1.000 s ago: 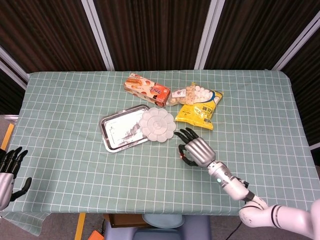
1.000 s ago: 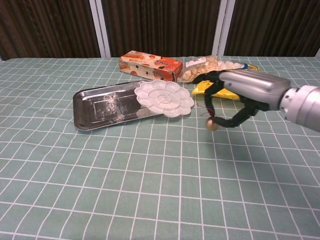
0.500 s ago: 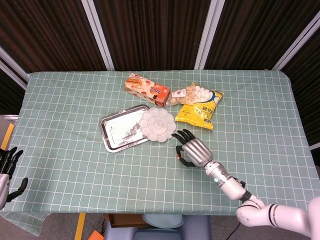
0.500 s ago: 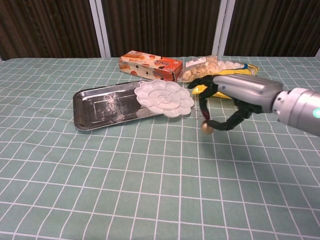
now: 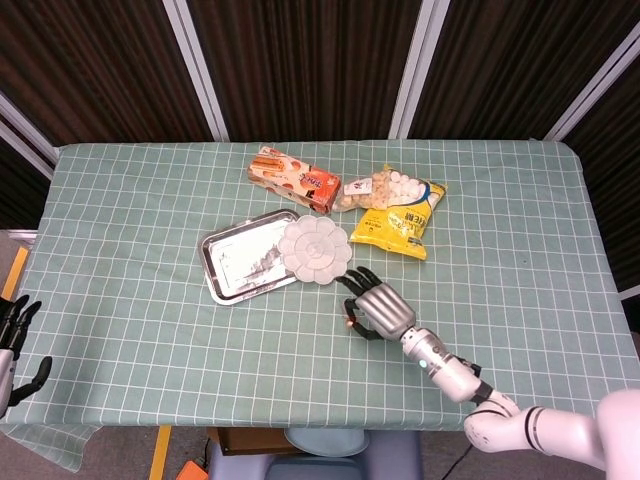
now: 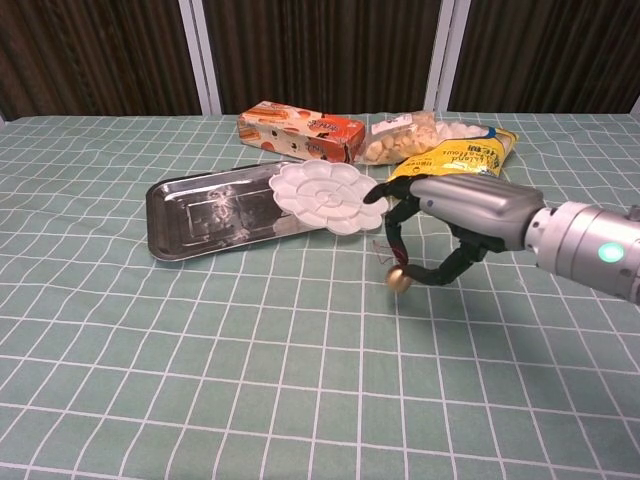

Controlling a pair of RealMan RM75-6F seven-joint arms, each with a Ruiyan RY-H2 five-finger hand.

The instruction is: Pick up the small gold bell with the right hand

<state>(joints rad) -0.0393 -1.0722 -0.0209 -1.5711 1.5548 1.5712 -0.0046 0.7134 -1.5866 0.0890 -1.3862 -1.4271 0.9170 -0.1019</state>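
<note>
The small gold bell (image 6: 398,279) shows in the chest view just over the green checked cloth, with a thin red cord running up from it. My right hand (image 6: 455,215) pinches the cord between the thumb and a finger, the other fingers arched above. From the head view the right hand (image 5: 378,309) lies just below the white palette, and the bell (image 5: 347,321) is only a small speck at its left edge. At the bottom left corner of the head view, off the table's edge, my left hand (image 5: 10,341) holds nothing, fingers apart.
A silver tray (image 5: 232,268) carries a white flower-shaped palette (image 5: 315,247) on its right end. Behind them lie a red cracker box (image 5: 295,178), a clear bag of pale snacks (image 5: 385,185) and a yellow snack bag (image 5: 400,218).
My right hand has carried the bell leftward and nearer to me, and slightly lower. The left hand has slipped further down out of the head view.
</note>
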